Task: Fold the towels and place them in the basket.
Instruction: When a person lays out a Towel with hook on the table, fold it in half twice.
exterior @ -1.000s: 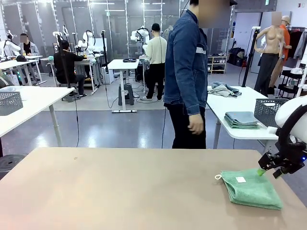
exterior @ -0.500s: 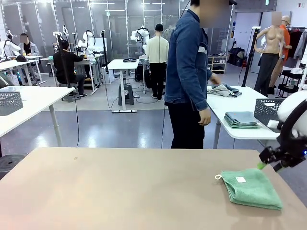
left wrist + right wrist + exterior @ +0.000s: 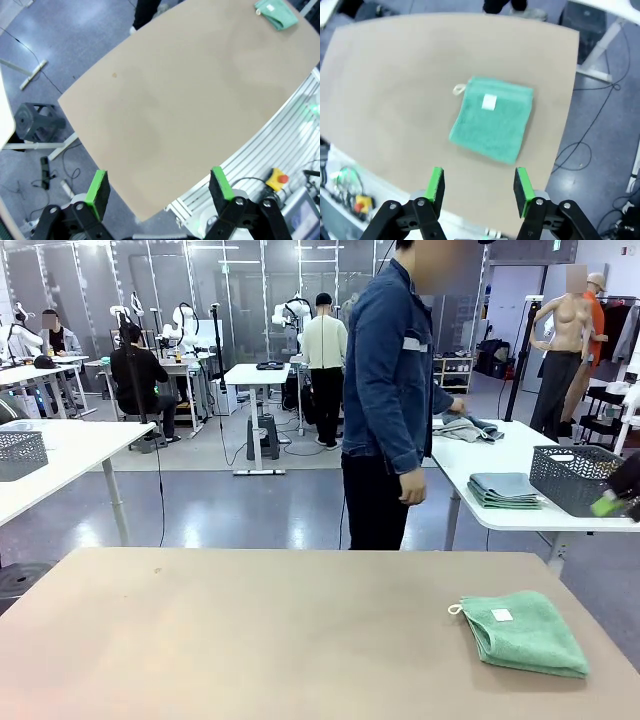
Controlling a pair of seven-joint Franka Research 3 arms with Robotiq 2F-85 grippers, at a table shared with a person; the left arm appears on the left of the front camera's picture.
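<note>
The left tool, fingers apart, hangs over bare table; the right tool, also apart and empty, hangs over the folded green towel lying near the table's right edge. Beyond, the basket sits on another table near a person.

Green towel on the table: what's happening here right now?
The green towel lies folded near the table's right edge, nobody holding it. The right end effector hangs open well above it; the left end effector is open over bare tabletop. The person stands at the far side, reaching to grey cloth on the next table. The basket sits there too, so the towel is not in it yet.
</note>
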